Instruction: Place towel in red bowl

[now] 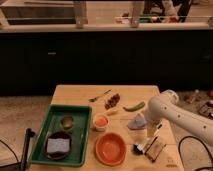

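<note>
I have one arm (180,117) in view, reaching in over the right edge of the counter (80,95). Its end effector (148,131) hangs low over the right half, just beside the towel (136,121). From here I cannot tell whether it is spread or pressed together, but it does not touch the cloth.

There is one towel, a small grey-blue crumpled heap lying on the counter right of the middle, between the arm and the cup (101,121). It is not in the bowl. There is one red bowl (110,148), sitting near the front edge around the middle, left of and nearer than the towel, and apart from it.

One cup with an orange inside stands just behind the bowl. One green tray (70,107) fills the front left corner and holds two things: a small round dish (67,121) toward the back, and a dark plate (50,154) toward the front with one grey sponge (58,145) on it.

Toward the back edge I count four loose things: one spoon (100,95), one brown clump (113,101), one green pod (134,106) and one yellow piece. Near the front right corner lies one packet (156,148), with one dark brush (137,147) beside it.
</note>
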